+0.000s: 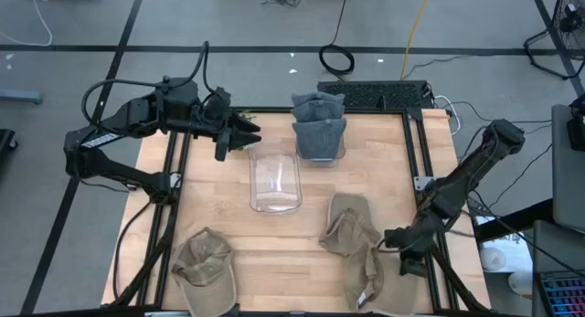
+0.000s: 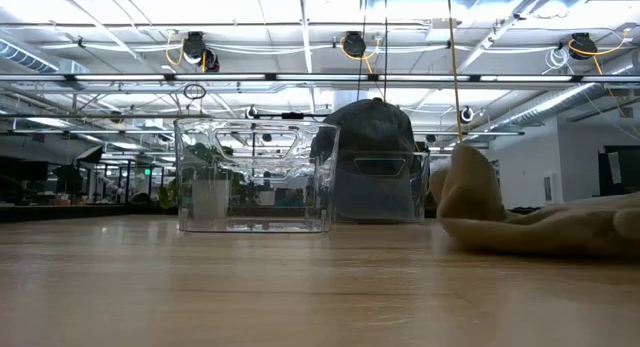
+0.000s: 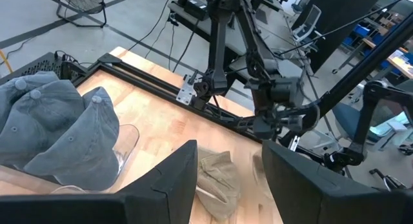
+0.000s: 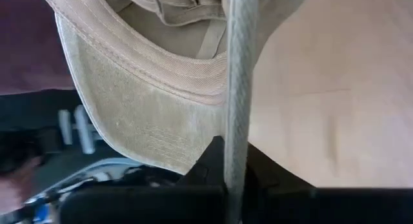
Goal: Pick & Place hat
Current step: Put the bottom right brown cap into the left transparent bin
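In the high view we have our right gripper (image 1: 390,237) low in the lower right of the frame, pressed together on the edge of the tan cloth baseball cap (image 1: 352,235) that we are lifting off the pale wooden table (image 1: 210,198) just right of centre. The right wrist view confirms it: a thin fold of that cap (image 4: 233,88) runs edge-on straight down between our dark fingers, with the stitched brim hanging off to one side. A second tan cap (image 1: 206,262) sits in the lower left corner of the table, well apart from us. Upper centre, a clear plastic bin (image 1: 275,180) stands empty, and just beside it another clear bin holds stacked grey-blue denim caps (image 1: 318,125). Our left gripper (image 1: 247,132) hovers near the upper left of those bins with its fingers spread and nothing between them. We judge the pick is barely secured, and that is the risk: we are pinching only a thin edge of limp fabric, so the lift may let the cloth slip out. The cap could also hang long and swing, catching the bin's rim on the way. The strap or brim might snag on the black table frame (image 1: 416,171) next to our right arm.
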Controlling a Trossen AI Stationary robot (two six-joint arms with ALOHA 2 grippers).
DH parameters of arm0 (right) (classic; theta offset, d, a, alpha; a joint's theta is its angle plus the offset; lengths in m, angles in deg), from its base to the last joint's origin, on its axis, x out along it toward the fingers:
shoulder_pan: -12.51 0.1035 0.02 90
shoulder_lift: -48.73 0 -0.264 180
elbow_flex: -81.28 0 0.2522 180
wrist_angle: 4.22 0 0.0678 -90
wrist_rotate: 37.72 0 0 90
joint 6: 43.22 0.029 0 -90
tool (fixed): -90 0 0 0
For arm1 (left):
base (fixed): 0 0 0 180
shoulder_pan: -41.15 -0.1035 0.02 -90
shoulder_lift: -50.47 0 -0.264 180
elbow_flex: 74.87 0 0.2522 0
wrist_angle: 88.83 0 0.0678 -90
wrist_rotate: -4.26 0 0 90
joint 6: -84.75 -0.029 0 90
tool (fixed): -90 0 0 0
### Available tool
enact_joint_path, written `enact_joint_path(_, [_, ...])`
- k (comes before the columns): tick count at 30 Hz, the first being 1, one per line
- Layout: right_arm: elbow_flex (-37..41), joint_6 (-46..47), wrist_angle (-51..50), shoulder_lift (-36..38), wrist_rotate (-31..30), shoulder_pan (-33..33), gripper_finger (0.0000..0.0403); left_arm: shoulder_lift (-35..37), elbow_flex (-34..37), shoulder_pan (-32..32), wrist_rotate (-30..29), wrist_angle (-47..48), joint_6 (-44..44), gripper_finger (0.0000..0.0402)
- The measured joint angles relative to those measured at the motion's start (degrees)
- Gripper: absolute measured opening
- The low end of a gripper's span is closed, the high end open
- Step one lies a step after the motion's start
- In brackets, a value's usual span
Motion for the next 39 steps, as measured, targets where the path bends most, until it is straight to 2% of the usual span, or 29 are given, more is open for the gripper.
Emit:
enact_joint_path(4, [-0.12, 0.74, 0.00, 4.35, -0.59, 0.00, 0.0001, 0.00, 0.00, 0.00, -0.02, 0.00, -0.63, 0.0182])
enact_joint_path(9, [-0.12, 0.66, 1.50, 7.54, -4.49, -0.81, 0.0001, 0.00, 0.00, 0.00, -0.02, -0.18, -1.79, 0.0182])
enact_joint_path(19, [-0.14, -6.78, 24.95, 8.26, -5.75, -9.23, 0.0000, 0.00, 0.00, 0.00, -0.02, -3.05, -11.00, 0.0182])
enact_joint_path(24, [-0.16, -11.71, 34.92, 8.26, -1.39, -14.20, 0.0000, 0.00, 0.00, 0.00, -0.02, -4.64, -13.82, 0.0182])
enact_joint_path(32, [-0.16, -13.96, 44.70, 8.15, 7.86, -22.45, 0.0000, 0.00, 0.00, 0.00, -0.04, -8.30, -14.71, 0.0182])
enact_joint_path(35, [-0.16, -15.40, 51.47, 7.60, 8.54, -25.62, 0.0000, 0.00, 0.00, -0.08, 0.16, -11.80, -14.09, 0.0186])
enact_joint_path(39, [-0.21, -17.21, 62.30, 5.92, 9.08, -30.22, 0.0000, 0.00, 0.00, -0.85, 2.73, -14.99, -15.64, 0.0216])
